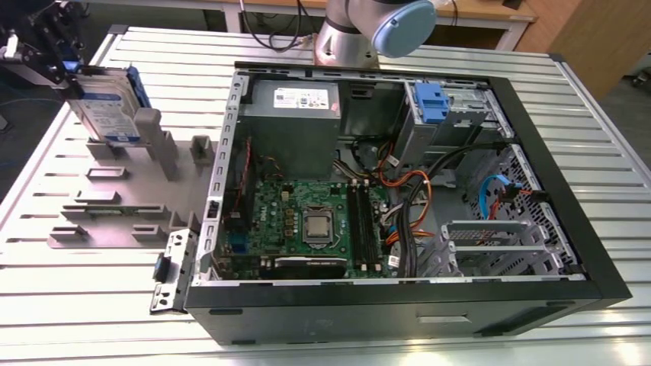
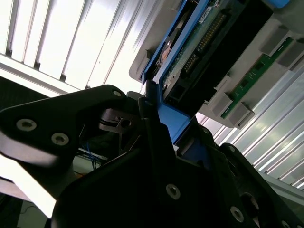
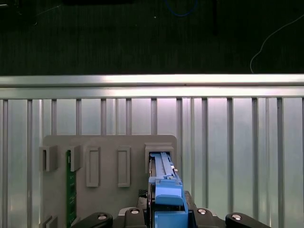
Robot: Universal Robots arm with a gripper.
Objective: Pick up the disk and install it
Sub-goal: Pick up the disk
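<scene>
Exterior view, from its left: the gripper has its fingers clamped on the disk, which stands on edge, tilted, with its lower end at a grey holder plate. It sits in a slot. The disk bears a white-and-blue label, with print too small to read. To the right lies an open computer case. Its power supply carries a white sticker, likewise unreadable, and a blue latch sits further right. Everything rests on a slatted metal table. Wooden furniture stands at the far right. In the second wrist view, black fingers grip the disk's blue frame.
</scene>
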